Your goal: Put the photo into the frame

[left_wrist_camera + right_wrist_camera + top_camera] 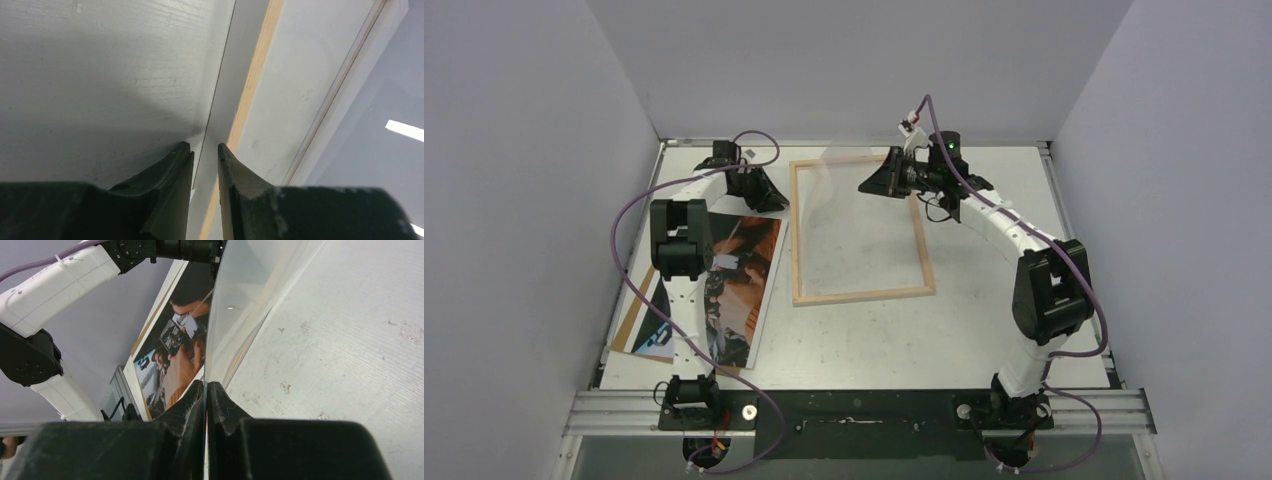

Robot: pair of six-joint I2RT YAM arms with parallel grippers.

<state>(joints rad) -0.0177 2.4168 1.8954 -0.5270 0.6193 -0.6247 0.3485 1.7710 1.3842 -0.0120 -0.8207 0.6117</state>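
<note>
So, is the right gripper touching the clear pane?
Touching. The right wrist view shows the right gripper clamped shut on the clear pane at its edge.

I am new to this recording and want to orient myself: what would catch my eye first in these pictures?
First, the thin clear pane pinched in the shut right tool, held tilted over the far end of the pale wooden rectangular frame lying mid-table. Next, the large glossy rectangular photo with orange-tan tones, flat at the left beneath the left arm.
</note>
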